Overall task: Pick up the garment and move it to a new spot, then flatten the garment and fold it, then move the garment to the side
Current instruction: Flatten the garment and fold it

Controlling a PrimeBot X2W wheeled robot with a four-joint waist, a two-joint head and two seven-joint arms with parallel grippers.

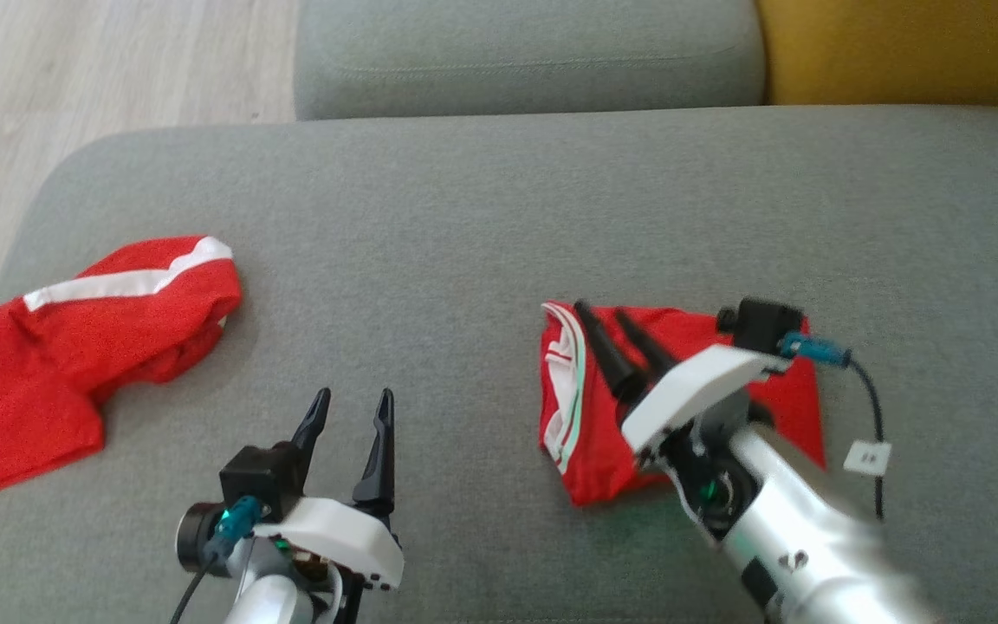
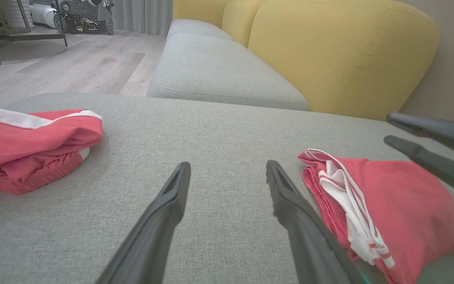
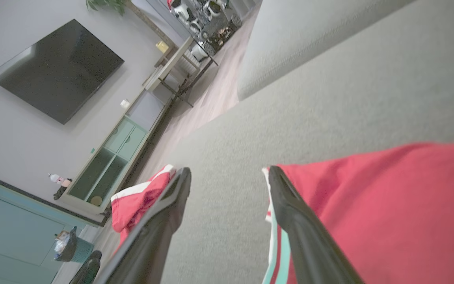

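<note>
The garment is a red piece with white trim, lying folded on the grey sofa seat at the right. My right gripper hovers over its far left part, open, with nothing between the fingers. In the right wrist view the right gripper stands with one finger over the garment and the other over bare seat. My left gripper is open over bare seat to the garment's left. The left wrist view has the left gripper beside the garment, and the right gripper above it.
Another red garment with a white stripe lies crumpled at the seat's left edge. A grey cushion and a yellow cushion stand behind. Wooden floor lies beyond the left edge. Bare seat separates the two garments.
</note>
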